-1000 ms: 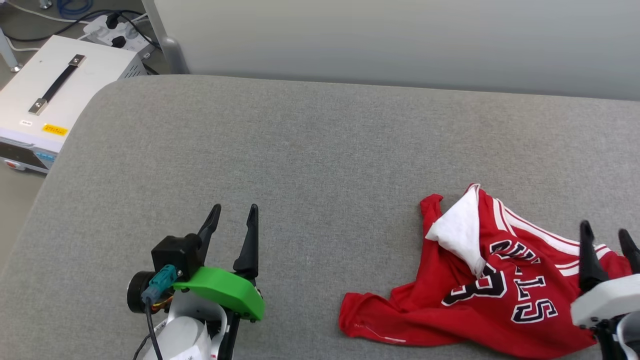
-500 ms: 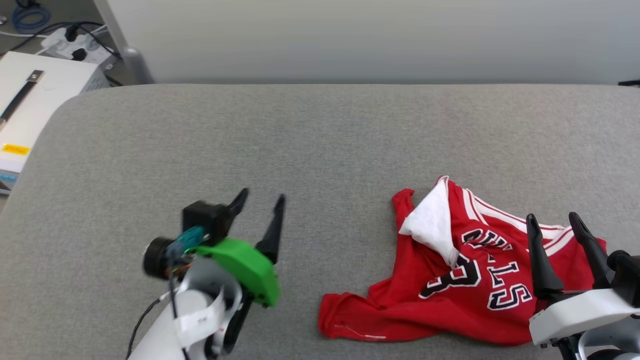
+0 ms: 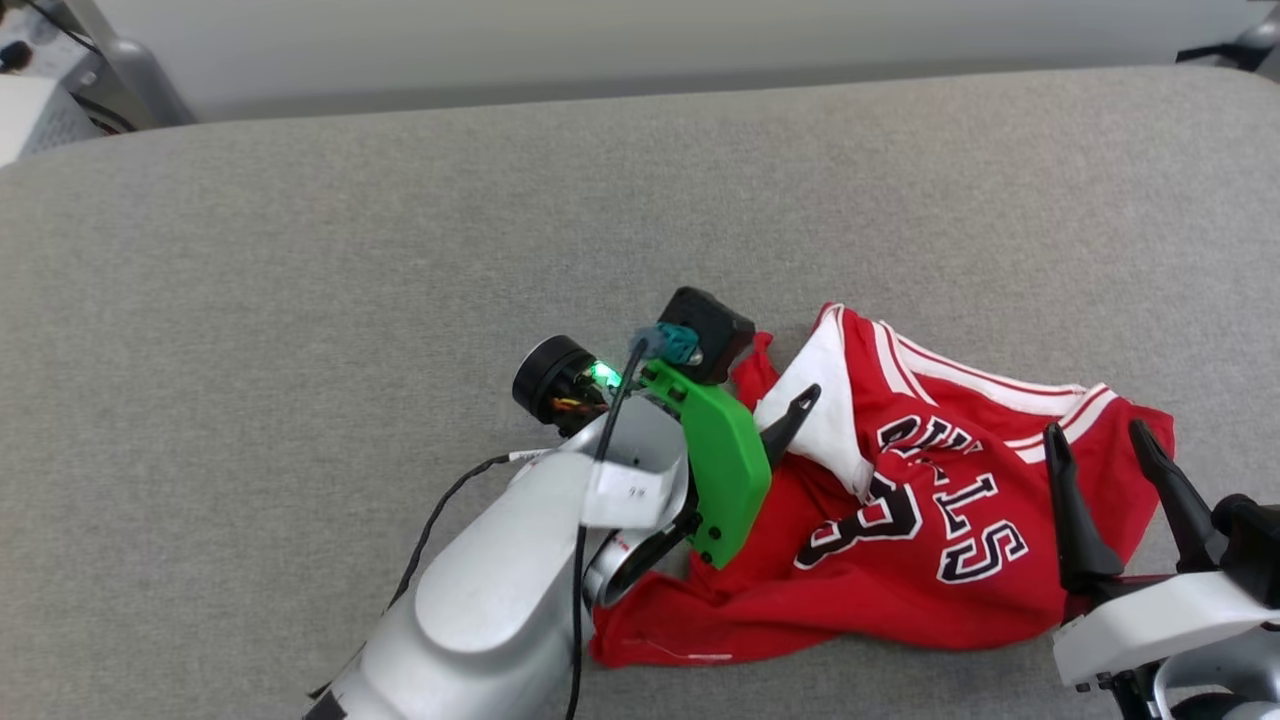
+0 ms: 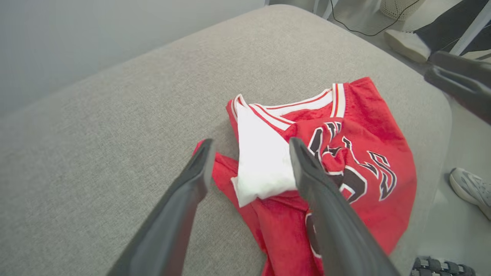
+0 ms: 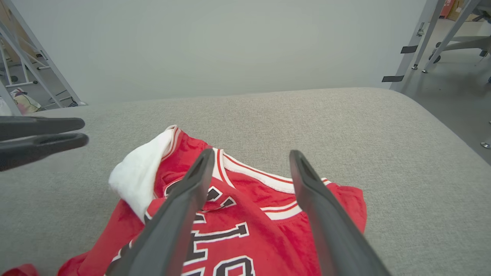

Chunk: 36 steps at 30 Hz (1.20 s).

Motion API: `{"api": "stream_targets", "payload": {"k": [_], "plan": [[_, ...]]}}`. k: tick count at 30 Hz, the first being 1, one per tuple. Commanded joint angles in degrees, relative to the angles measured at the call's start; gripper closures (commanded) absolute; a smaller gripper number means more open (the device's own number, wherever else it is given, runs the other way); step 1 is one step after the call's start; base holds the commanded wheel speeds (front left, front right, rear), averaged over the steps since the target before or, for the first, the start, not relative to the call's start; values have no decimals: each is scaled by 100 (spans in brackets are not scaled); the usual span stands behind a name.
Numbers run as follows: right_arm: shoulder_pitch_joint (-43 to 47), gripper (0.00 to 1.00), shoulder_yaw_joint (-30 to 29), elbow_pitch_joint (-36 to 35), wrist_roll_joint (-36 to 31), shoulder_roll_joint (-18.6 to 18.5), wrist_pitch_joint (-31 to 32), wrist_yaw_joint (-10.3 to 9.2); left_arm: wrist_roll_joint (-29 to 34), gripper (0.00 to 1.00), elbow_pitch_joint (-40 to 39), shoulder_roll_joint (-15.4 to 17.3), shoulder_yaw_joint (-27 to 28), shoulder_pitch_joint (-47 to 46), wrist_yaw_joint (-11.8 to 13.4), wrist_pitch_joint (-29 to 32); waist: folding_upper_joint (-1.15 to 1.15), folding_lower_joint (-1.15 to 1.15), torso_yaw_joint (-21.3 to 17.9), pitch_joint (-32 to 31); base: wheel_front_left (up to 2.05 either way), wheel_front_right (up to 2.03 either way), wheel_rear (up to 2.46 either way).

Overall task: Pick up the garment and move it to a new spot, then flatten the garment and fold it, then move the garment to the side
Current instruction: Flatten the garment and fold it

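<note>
The garment (image 3: 930, 520), a red jersey with black lettering, lies crumpled on the grey cushion, with one white sleeve (image 3: 825, 420) folded over its left part. My left gripper (image 3: 782, 372) hangs open well above that sleeve. In the left wrist view its fingers (image 4: 251, 142) straddle the white sleeve (image 4: 261, 161) without touching it. My right gripper (image 3: 1094, 432) stands open over the jersey's right side. In the right wrist view it (image 5: 252, 153) points across the striped trim (image 5: 264, 180), empty. The jersey's lower left part is hidden under my left forearm.
The grey cushioned surface (image 3: 300, 250) stretches wide to the left and back, with a pale wall behind it. Its right edge (image 4: 441, 115) drops to the floor, where a person's shoes (image 4: 472, 188) stand. A white box (image 3: 30, 110) and a metal leg (image 3: 130, 70) sit beyond the far left corner.
The head camera has turned to the right. My left arm has swung right across the cushion to the jersey's white sleeve. The right gripper stays open over the jersey, which lies as before.
</note>
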Motion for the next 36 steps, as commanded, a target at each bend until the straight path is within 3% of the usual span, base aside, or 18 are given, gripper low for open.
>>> {"api": "stream_targets", "payload": {"k": [1, 10, 11, 12, 20, 23, 29, 36], "plan": [[-116, 0, 22, 21, 66, -6, -45, -2, -78, 0, 167, -29, -61, -174, -44, 97, 0, 0, -189, 223, 0, 0, 0], [-293, 0, 59, 342, 243, -6, -219, -2, -439, 0, 1158, -87, -574, -694, -130, 669, 0, 0, -368, 449, 0, 0, 0], [-301, 0, 43, 388, 261, -6, -238, -2, -477, 20, 1181, -81, -627, -736, -133, 647, 0, 0, -365, 455, 0, 0, 0], [-309, 0, 32, 427, 278, -6, -259, -2, -518, 100, 1196, -68, -669, -768, -135, 610, 0, 0, -356, 454, 0, 0, 0], [-316, 0, -61, 561, 413, -6, -282, -2, -684, 100, 1046, 210, -716, -945, -130, 137, 0, 0, -109, 311, 0, 0, 0], [-297, 0, -119, 572, 424, -6, -248, -2, -672, 100, 869, 399, -545, -895, 17, -64, 0, 0, 4, 225, 0, 0, 0], [-186, 0, -259, 506, 436, -6, -111, -2, -854, 100, 256, 1025, -63, -325, 560, -162, 0, 0, 266, 22, 0, 0, 0], [-43, 0, -412, 444, 473, -6, 53, -2, -1275, 100, -574, 1772, 515, 983, 1316, -160, 0, 0, 565, -109, 0, 0, 0]]}}
